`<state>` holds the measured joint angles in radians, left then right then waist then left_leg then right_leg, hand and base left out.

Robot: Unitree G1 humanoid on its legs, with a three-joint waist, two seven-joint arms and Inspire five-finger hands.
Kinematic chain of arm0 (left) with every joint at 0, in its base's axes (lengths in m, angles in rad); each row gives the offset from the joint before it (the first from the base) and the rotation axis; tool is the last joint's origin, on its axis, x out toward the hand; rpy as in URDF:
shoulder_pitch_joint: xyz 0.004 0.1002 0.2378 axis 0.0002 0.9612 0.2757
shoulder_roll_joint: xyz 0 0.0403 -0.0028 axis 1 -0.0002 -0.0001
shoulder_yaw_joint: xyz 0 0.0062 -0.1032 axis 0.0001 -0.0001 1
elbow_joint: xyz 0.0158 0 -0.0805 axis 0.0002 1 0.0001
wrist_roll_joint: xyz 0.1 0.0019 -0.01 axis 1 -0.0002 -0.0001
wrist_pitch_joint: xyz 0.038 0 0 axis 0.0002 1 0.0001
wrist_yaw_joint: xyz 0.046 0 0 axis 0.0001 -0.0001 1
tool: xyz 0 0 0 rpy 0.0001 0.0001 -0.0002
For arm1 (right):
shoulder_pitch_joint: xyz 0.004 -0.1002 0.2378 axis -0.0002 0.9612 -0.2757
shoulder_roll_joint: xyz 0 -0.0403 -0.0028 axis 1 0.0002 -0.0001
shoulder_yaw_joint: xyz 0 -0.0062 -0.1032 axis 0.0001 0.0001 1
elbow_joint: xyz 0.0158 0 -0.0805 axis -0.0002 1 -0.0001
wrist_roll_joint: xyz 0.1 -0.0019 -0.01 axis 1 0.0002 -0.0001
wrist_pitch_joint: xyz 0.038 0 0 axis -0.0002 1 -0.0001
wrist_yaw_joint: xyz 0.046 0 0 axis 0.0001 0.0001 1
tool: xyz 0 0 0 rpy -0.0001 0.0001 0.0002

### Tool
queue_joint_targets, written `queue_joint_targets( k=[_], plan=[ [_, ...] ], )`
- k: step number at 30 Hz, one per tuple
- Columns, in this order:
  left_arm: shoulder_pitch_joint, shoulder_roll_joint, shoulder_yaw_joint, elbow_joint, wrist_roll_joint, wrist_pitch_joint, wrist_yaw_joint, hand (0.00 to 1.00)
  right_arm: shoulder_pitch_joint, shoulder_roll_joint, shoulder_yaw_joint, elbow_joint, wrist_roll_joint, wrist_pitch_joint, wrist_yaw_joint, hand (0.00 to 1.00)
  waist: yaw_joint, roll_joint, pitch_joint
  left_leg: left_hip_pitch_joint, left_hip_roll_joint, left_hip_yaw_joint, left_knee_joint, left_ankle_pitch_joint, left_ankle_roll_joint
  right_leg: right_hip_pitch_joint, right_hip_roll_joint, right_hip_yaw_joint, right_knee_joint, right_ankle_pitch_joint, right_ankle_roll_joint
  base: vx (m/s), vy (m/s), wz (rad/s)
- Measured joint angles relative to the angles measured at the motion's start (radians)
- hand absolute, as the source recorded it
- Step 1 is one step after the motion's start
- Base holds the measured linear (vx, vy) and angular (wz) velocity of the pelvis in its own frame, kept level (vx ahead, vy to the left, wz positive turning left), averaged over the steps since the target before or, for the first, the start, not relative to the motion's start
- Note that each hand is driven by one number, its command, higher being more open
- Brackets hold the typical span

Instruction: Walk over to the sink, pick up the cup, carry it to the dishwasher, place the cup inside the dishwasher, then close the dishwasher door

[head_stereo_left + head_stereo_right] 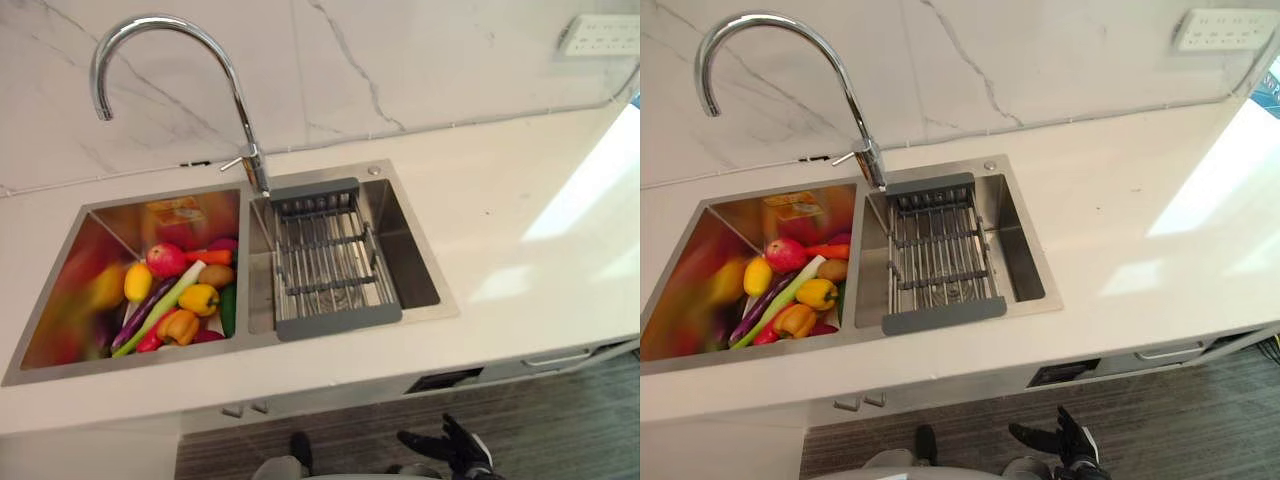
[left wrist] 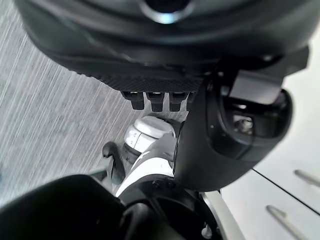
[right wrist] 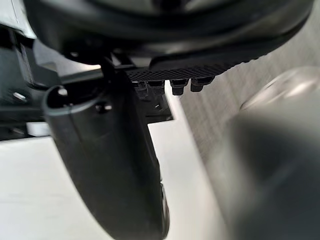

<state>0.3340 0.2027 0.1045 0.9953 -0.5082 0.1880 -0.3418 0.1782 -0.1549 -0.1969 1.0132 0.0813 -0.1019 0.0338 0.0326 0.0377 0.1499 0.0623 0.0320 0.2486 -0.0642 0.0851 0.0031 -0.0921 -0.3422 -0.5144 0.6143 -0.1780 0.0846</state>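
Note:
A steel double sink [image 1: 425, 312] is set into the white counter in front of me. Its left basin [image 1: 60, 300] holds several toy vegetables and fruits [image 1: 180, 295]. Across the right basin lies a grey wire drying rack [image 1: 330, 260] with nothing on it. My right hand [image 1: 455, 445] hangs low in front of the cabinets, below the counter's edge, fingers spread and holding nothing. Its own wrist view shows the thumb [image 3: 115, 165] over white cabinet fronts. My left hand [image 2: 150, 50] hangs by my side above the wood floor, fingers relaxed and bare.
A tall chrome faucet [image 1: 170, 30] arches over the left basin. The white counter [image 1: 520, 200] runs to the right, with a wall outlet [image 1: 600, 33] above it. Under the counter's edge sit a dark panel [image 1: 443, 380] and a metal handle [image 1: 555, 357].

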Motion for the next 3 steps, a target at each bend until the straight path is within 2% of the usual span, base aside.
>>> queue_joint_targets(
  k=[1,2,3],
  plan=[
    [-0.007,0.020,-0.021,0.002,0.001,0.004,0.012,1.00,-0.004,0.013,-0.022,0.002,0.004,0.008,-0.012,1.00,-0.009,-0.003,-0.003,0.014,0.007,-0.015,0.001,-0.003,0.000,0.004,0.015,0.057,-0.028,-0.027,0.014,0.06,0.009,0.41],
    [-0.009,0.048,-0.034,0.002,-0.001,0.006,0.015,1.00,-0.016,0.032,-0.025,0.001,0.003,0.010,-0.023,1.00,-0.010,-0.031,0.001,0.024,0.001,-0.022,0.003,-0.008,-0.007,0.011,0.034,0.111,-0.119,0.004,0.020,0.04,-0.018,0.34],
    [-0.013,0.062,-0.033,0.002,-0.006,0.008,0.015,1.00,-0.021,0.049,-0.030,0.003,0.001,0.012,-0.026,1.00,-0.008,-0.057,0.003,0.028,-0.010,-0.027,0.003,-0.009,-0.009,0.014,0.032,0.136,-0.167,0.061,0.023,0.02,-0.014,0.13]
  ],
)
